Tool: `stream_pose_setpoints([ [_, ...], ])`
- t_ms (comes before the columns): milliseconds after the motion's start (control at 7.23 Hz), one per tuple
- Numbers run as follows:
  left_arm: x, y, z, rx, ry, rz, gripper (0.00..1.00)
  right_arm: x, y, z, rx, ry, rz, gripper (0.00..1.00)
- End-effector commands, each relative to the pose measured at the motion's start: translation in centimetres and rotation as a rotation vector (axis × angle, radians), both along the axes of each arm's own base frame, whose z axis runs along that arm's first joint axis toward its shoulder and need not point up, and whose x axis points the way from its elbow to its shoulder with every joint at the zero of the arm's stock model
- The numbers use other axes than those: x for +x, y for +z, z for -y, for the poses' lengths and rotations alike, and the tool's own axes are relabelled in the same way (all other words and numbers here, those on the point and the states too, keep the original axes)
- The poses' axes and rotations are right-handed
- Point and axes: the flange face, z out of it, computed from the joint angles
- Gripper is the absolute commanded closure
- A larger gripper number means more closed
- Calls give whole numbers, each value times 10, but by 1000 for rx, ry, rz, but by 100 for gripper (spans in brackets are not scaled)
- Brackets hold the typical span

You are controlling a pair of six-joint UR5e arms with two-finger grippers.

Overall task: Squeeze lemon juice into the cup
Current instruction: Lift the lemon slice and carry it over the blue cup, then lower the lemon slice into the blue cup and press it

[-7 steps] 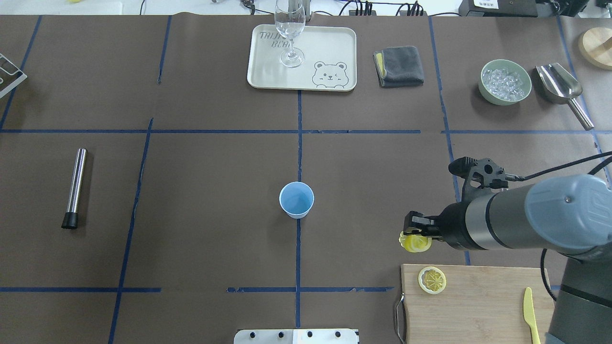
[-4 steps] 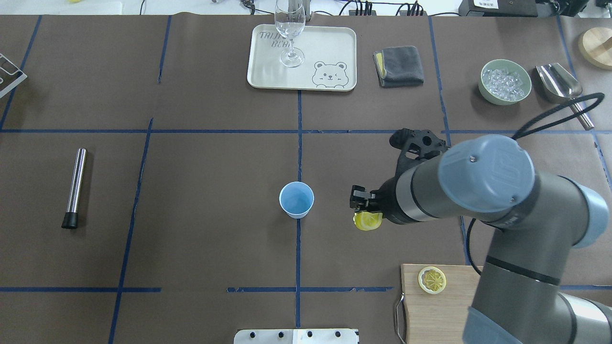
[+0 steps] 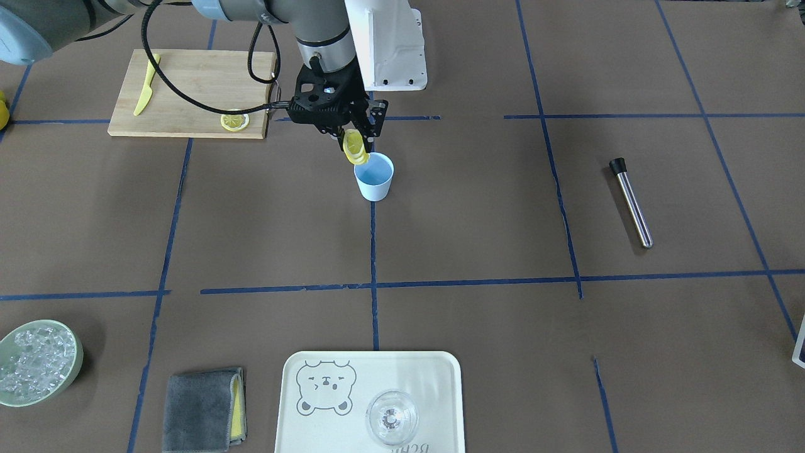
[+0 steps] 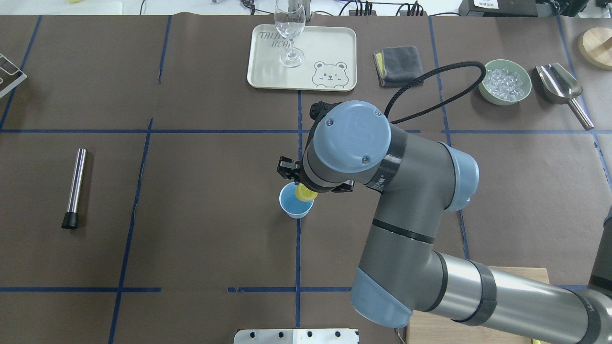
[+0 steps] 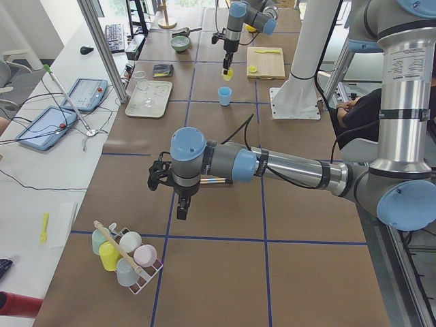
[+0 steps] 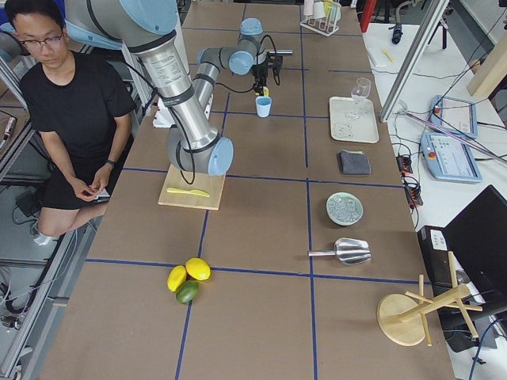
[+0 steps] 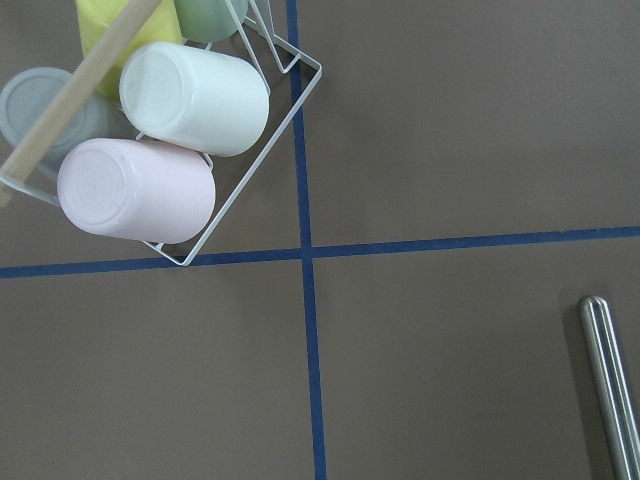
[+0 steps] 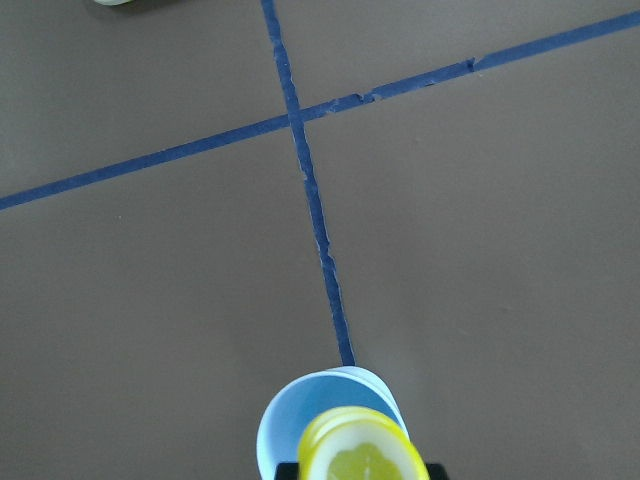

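Right jaws clamp the lemon [image 3: 355,150] on edge just above the cup [image 3: 375,182]; left jaws: empty, cannot tell whether open or shut

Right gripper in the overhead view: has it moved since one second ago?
Yes. The right gripper, shut on the lemon, travelled left in that view, from beside the cutting board to above the cup, which stayed put.

The right arm [image 4: 406,191] ends in a black, angular claw [image 3: 354,137], with a black braided cable [image 4: 430,79] looping out behind it. The tubing is matte grey, with a brushed silver stretch farthest from the claw. The joints are closed by pale blue caps [image 4: 351,136], and the one nearest the claw carries small screws and a raised logo. The left arm [image 5: 286,167] wears the same grey, silver and blue.
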Motion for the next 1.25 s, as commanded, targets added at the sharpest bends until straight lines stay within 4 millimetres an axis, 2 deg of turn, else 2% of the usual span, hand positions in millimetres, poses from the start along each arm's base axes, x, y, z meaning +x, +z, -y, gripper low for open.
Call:
stream_pose_setpoints([
  [0,0,3,0,-4,1,-1,0,-20,4,-2,-10,-13,-26,50],
  [277,1,4,0,-7,3,-1,0,-35,12,-16,-14,-36,-45,49],
  [692,1,10,1,-15,5,-1,0,-42,8,-16,6,-22,-51,48],
  [1107,1,11,1,-18,4,-1,0,-45,10,-13,15,-9,-61,34],
])
